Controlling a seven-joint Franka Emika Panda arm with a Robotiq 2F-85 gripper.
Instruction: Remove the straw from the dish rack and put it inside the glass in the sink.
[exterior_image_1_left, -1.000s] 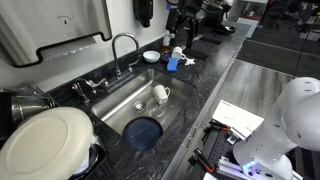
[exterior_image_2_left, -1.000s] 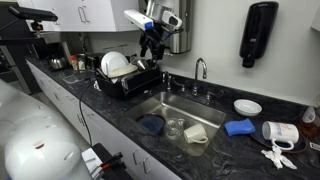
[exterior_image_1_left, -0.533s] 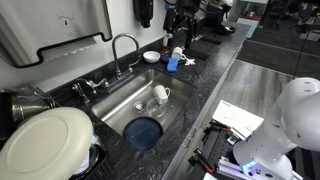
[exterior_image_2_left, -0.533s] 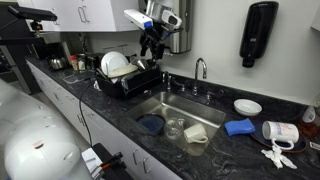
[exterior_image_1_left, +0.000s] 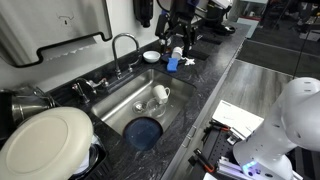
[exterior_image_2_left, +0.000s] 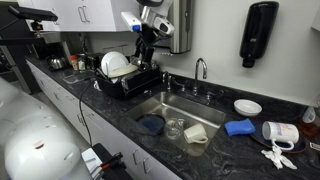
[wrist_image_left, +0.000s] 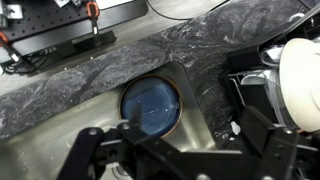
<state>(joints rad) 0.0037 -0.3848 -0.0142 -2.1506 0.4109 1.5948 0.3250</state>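
Observation:
The dish rack (exterior_image_2_left: 128, 80) stands on the counter beside the sink (exterior_image_2_left: 185, 105), holding a large white plate (exterior_image_2_left: 115, 63). It also shows in the wrist view (wrist_image_left: 262, 95). My gripper (exterior_image_2_left: 145, 45) hangs above the sink, open and empty. In the wrist view its dark fingers (wrist_image_left: 180, 155) are spread wide over the sink edge. It also shows at the top of an exterior view (exterior_image_1_left: 177, 40). The glass (exterior_image_1_left: 157, 110) stands in the sink and shows in both exterior views (exterior_image_2_left: 178, 127). I cannot make out the straw in any view.
A round dark blue bowl (exterior_image_1_left: 145, 131) lies in the sink near the glass and shows in the wrist view (wrist_image_left: 150, 107). The curved faucet (exterior_image_1_left: 122, 45) rises behind the basin. A blue item (exterior_image_2_left: 238, 127) and a white dish (exterior_image_2_left: 247, 106) lie on the far counter.
The gripper has shifted slightly over the sink and dropped a little. Nothing else has moved.

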